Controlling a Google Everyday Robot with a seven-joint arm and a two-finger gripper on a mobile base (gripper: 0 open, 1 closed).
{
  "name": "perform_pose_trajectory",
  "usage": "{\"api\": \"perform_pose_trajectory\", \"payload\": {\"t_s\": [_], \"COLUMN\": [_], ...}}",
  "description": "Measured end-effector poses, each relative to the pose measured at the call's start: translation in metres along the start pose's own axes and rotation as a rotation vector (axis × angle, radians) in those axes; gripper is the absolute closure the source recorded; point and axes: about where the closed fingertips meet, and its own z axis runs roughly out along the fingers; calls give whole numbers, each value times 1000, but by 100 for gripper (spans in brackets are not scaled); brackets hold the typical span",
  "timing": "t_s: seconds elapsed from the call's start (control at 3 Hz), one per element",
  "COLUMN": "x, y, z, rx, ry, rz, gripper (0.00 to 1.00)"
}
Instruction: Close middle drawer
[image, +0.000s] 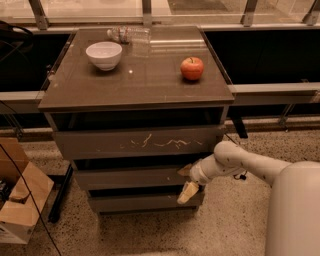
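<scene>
The middle drawer (127, 177) is a plain grey-brown front under the scratched top drawer front (135, 143). It is still partly open, with a wide dark gap above it. My gripper (186, 184) reaches in from the right on a white arm (240, 162). It is at the right end of the middle drawer's front, one pale finger (188, 192) hanging down over the drawer's lower edge. Whether it touches the front cannot be told.
A white bowl (104, 54), a lying clear plastic bottle (127, 34) and a red apple (192, 68) sit on the cabinet top (135, 80). The bottom drawer (140, 202) is below. A cardboard box (17, 202) stands on the floor at left, with a black cable.
</scene>
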Motion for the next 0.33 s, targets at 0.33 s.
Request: {"api": "perform_pose_trajectory", "payload": {"t_s": [0.33], "x": [0], "y": [0], "z": [0], "rx": [0], "ry": [0], "rz": [0], "gripper": [0]}}
